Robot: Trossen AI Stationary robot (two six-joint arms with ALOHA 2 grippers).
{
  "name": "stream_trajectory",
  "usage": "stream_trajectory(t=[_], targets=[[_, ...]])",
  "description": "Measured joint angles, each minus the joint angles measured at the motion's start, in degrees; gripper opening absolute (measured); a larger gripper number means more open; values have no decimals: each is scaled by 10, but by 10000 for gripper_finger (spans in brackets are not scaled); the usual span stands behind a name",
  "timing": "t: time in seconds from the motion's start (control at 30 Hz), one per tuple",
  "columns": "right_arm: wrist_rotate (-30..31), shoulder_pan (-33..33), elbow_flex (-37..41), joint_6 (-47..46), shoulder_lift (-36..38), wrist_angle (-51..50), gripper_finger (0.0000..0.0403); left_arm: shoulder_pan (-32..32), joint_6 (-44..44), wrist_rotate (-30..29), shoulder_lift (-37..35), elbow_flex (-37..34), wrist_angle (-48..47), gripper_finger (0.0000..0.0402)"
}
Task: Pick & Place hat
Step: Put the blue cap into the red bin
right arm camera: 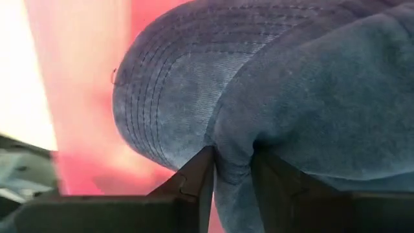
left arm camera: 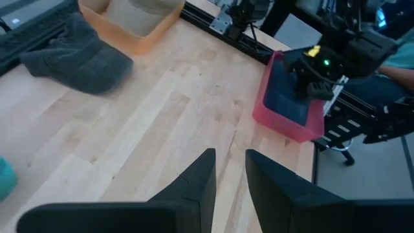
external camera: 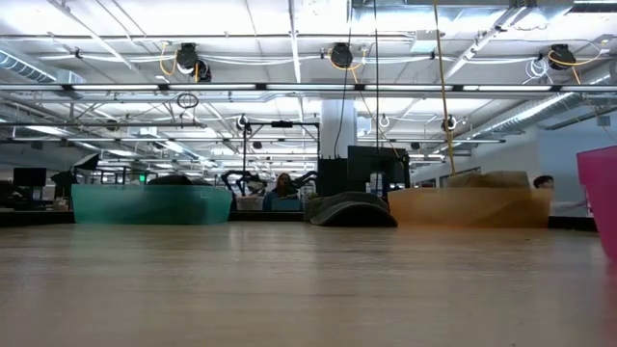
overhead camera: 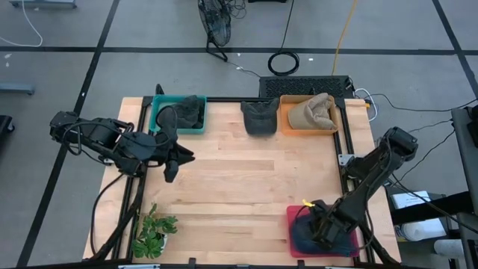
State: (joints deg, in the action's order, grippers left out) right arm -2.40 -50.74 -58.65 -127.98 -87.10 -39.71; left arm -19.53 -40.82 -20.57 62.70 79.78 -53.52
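Your right gripper (right arm camera: 231, 169) hides most of the blue hat (right arm camera: 272, 84) in the pink bin (overhead camera: 297, 240) at 5 o'clock, fingers pinched on a fold of it; left gripper (left arm camera: 229, 184), slightly parted and empty, hovers by the teal bin (overhead camera: 158, 112) at 10 o'clock; tan hat (overhead camera: 314, 110) fills the orange bin (overhead camera: 287, 125)

Wooden table (overhead camera: 246, 187): 3 bins, grey hat (overhead camera: 259, 117), plant (overhead camera: 154, 232)

The blue hat (right arm camera: 291, 84) fills the right wrist view and runs off its edges, so its whole shape cannot be seen. In the low view, the pink bin (external camera: 600, 198) is cut off at the side. From above, the right end effector (overhead camera: 323, 228) hides part of the hat.
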Motion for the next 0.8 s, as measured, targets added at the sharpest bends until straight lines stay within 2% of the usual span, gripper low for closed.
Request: stream_trajectory(t=[0.1, 0.2, 0.33, 0.47, 0.53, 0.73, 0.8], targets=[[55, 5, 0, 11, -8, 32, 84, 0, 0, -5, 0, 0, 0, 93], [72, 12, 0, 13, -8, 33, 84, 0, -4, -5, 0, 0, 1, 93], [69, 13, 0, 27, -6, 16, 84, 0, -5, -5, 0, 0, 1, 93], [22, 14, 0, 12, -5, -17, 84, 0, -9, 1, 0, 0, 1, 93], [28, 13, 0, 11, -6, -26, 84, 0, -8, 4, 0, 0, 1, 93], [202, 13, 0, 34, -9, 34, 84, 0, -3, 5, 0, 0, 2, 93], [221, 14, 0, 51, -8, 45, 84, 0, -7, 9, 0, 0, 2, 93]])
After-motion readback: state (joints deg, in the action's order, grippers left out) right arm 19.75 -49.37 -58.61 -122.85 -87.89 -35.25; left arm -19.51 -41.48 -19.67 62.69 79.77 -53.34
